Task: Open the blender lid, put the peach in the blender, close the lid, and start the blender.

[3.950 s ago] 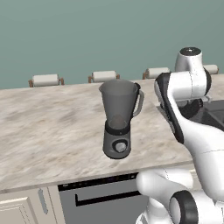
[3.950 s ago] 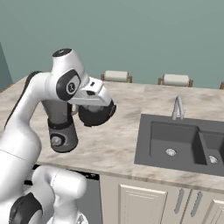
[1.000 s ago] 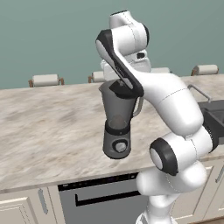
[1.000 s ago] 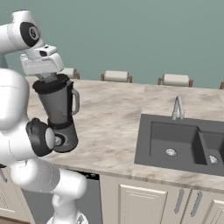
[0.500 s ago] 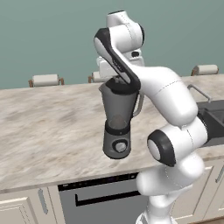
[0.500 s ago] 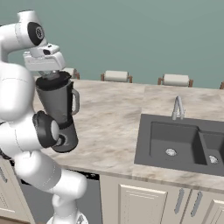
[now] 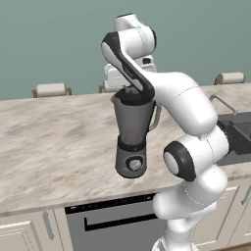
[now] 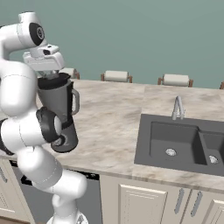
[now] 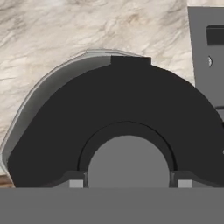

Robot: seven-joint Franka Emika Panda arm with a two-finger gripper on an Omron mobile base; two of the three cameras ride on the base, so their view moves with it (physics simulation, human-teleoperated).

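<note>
I have the hand straight above the blender (image 7: 132,135), which stands on the marble counter (image 7: 54,142) near its front edge, well left of the sink (image 8: 183,140). From the hand camera I look down onto the lid (image 9: 122,105): a dark disc lying over the mouth of the jar, with its grey knob (image 9: 128,159) centred low in the picture. The two fingers (image 9: 127,183) sit one on each side of that knob, very close to it. They stand part-way apart, about the width of the knob. Whether they are clamped on it or just bracketing it I cannot tell, because their tips are cut off at the bottom of that view and the hand hides them in both base views.

The lid looks slightly off-centre on the jar. A crescent of the jar's pale rim (image 9: 48,83) shows along one side, so I cannot say for sure if it is fully seated or placed loosely on top.

Through the smoky jar wall, in the left base view, I make out a rounded dull shape (image 7: 131,136) low inside. It may be the peach, but the tint hides its colour, so I won't swear to it.

My judgement: this is a lid step, most likely setting it back. The dial (image 7: 132,164) on the base has yet to be turned.
</note>
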